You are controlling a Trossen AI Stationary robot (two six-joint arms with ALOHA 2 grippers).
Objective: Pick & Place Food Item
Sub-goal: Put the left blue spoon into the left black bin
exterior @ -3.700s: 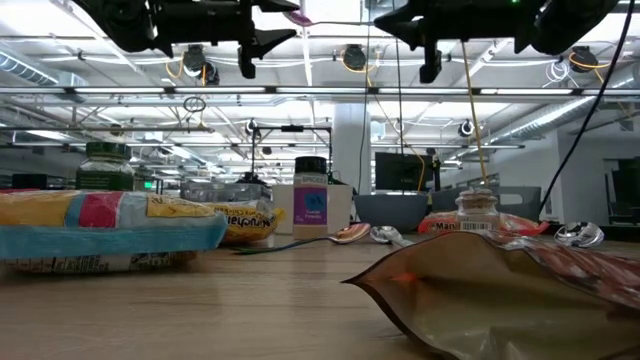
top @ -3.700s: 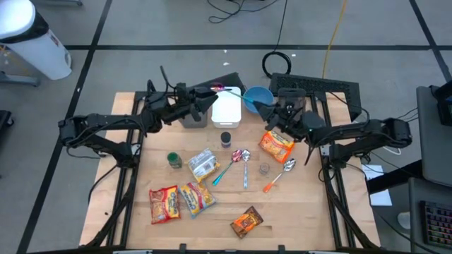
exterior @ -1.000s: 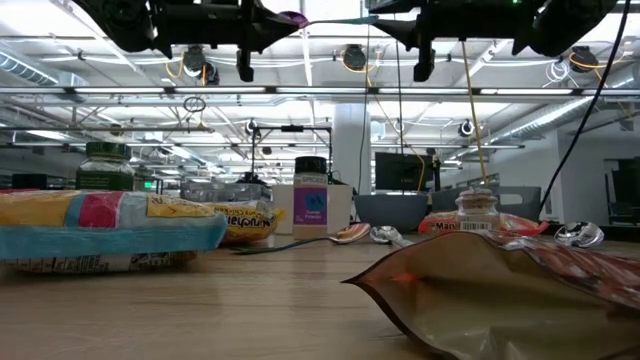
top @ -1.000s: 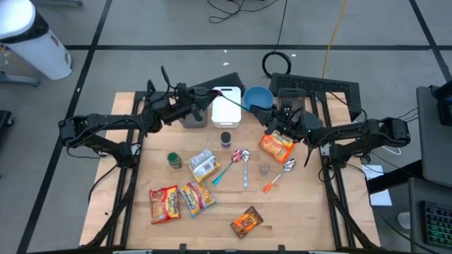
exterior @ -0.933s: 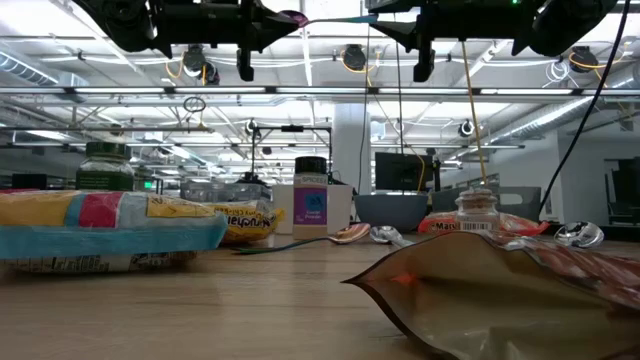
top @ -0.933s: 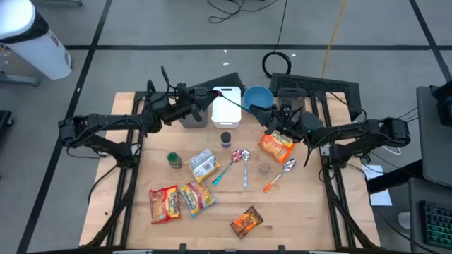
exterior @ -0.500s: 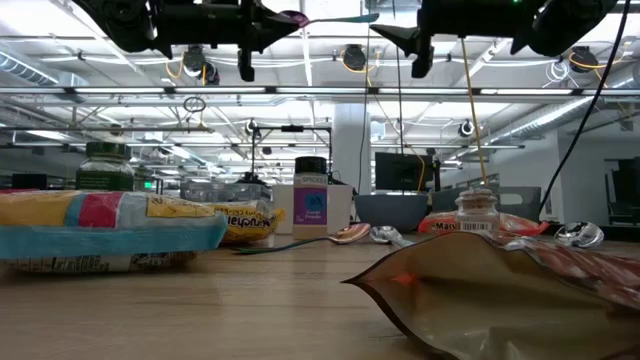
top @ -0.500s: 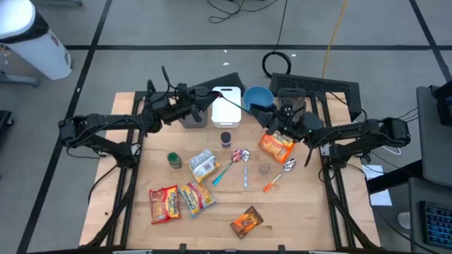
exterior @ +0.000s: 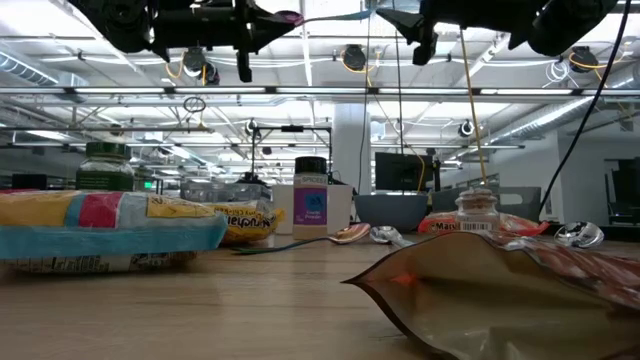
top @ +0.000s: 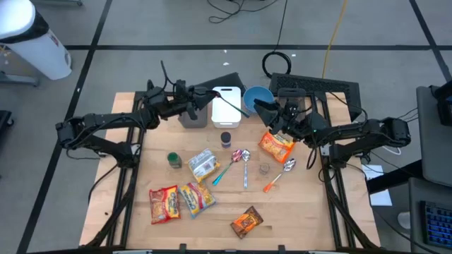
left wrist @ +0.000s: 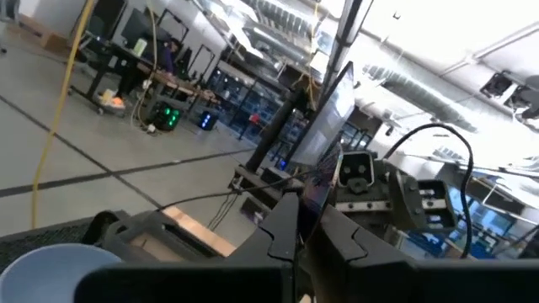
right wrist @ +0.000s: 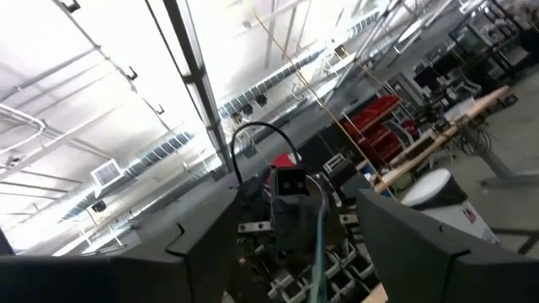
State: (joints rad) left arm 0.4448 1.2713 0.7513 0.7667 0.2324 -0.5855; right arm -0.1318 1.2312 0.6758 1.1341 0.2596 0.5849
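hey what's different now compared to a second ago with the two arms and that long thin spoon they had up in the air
The right claw has opened and let go of the long thin spoon, pulling slightly back. The left claw is still shut on the spoon's other end, holding it above the white container. The packets and spoons on the table haven't moved.

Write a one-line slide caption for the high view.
Both arms are raised above the table: the left gripper shut on a thin utensil, the right gripper open beside the blue bowl.
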